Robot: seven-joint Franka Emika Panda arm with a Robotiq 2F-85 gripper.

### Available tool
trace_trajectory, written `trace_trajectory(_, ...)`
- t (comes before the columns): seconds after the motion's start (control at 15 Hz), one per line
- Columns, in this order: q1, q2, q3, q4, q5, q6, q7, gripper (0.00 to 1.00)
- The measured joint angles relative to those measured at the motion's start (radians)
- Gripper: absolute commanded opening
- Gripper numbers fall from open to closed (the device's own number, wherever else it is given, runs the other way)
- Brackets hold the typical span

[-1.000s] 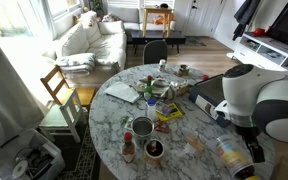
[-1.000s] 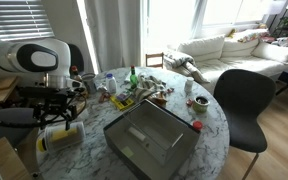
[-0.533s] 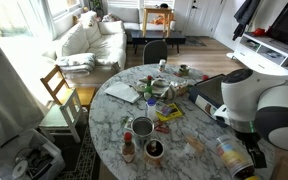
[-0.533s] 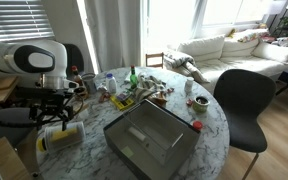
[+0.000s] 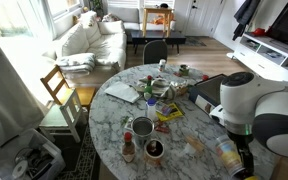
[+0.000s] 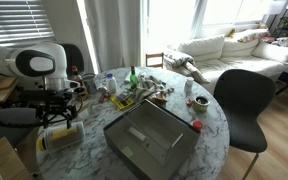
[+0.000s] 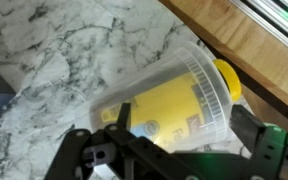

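A clear plastic tub with a yellow lid lies on its side on the marble table near the edge. It also shows in both exterior views. My gripper is open and hangs right over the tub, one finger over its body and the other by its rim, and I cannot tell whether the fingers touch it. In both exterior views the gripper sits low over the tub at the table's rim.
A grey metal tray stands mid-table. Bottles, cans and a cup crowd the middle. A wooden surface runs past the table edge. A dark chair stands at the far side.
The arm has shifted slightly lower and closer over the tub. The tub and the other things have not moved.
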Motion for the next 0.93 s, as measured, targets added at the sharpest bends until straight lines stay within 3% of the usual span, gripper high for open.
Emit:
trace_trajectory(0.53, 0.000, -0.011, 0.004, -0.001, -0.007, 0.009, 0.064, 1.00)
trace_trajectory(0.93, 0.012, -0.035, 0.006, -0.017, -0.005, 0.003, -0.056, 1.00)
